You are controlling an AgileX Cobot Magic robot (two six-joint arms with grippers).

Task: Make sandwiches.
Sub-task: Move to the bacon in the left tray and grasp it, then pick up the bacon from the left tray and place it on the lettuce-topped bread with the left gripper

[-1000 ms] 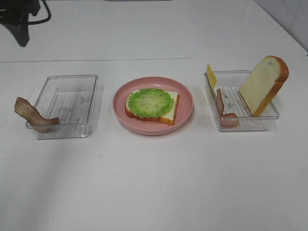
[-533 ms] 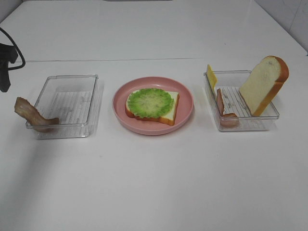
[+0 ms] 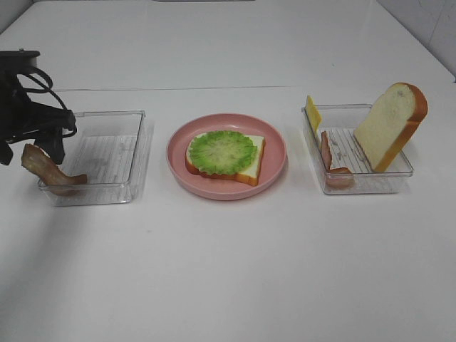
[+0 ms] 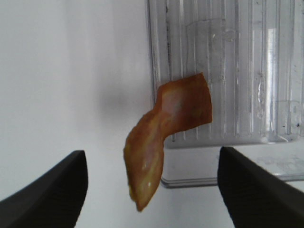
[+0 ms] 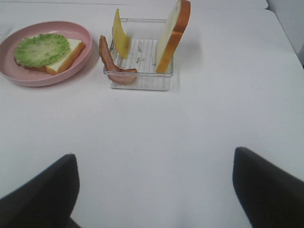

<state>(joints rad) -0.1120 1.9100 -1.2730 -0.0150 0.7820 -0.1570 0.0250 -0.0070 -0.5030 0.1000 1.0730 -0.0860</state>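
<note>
Exterior high: sandwich (image 3: 224,158) half-built at centre, one bread slice (image 3: 249,169) topped with lettuce (image 3: 223,149) on pink plate (image 3: 279,153). Step in hand, as I read it: fetching the bacon strip (image 4: 161,128), draped over rim of left tray (image 4: 237,71), nine o'clock from plate. Over it hovers left gripper (image 4: 152,152), fingers spread, nothing held. Next move: drop, pinch strip, carry toward three o'clock onto lettuce. Idle right gripper (image 5: 154,154) gapes empty, back from right tray (image 5: 142,83), three o'clock from plate. No brand or writing legible.

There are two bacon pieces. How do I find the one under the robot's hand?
Find the clear tray left of the pink plate. The bacon strip droops over its front-left corner, below the left gripper. The other bacon shares the right tray with cheese and bread.
</note>
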